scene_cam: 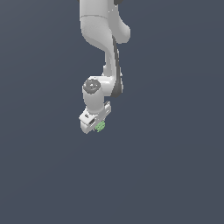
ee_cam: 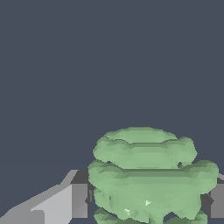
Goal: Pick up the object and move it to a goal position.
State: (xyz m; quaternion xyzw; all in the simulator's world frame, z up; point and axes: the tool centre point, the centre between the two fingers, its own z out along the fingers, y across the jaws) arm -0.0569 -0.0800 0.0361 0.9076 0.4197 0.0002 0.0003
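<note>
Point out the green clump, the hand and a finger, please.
clump [ee_cam: 148, 175], wrist view, its middle ridge.
hand [scene_cam: 97, 126], exterior view, between its fingertips.
finger [ee_cam: 78, 200], wrist view, its pad face beside the clump.

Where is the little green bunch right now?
The little green bunch sits right under the white gripper, just left of centre in the exterior view. In the wrist view it lies between the two fingers, which press on its sides.
</note>
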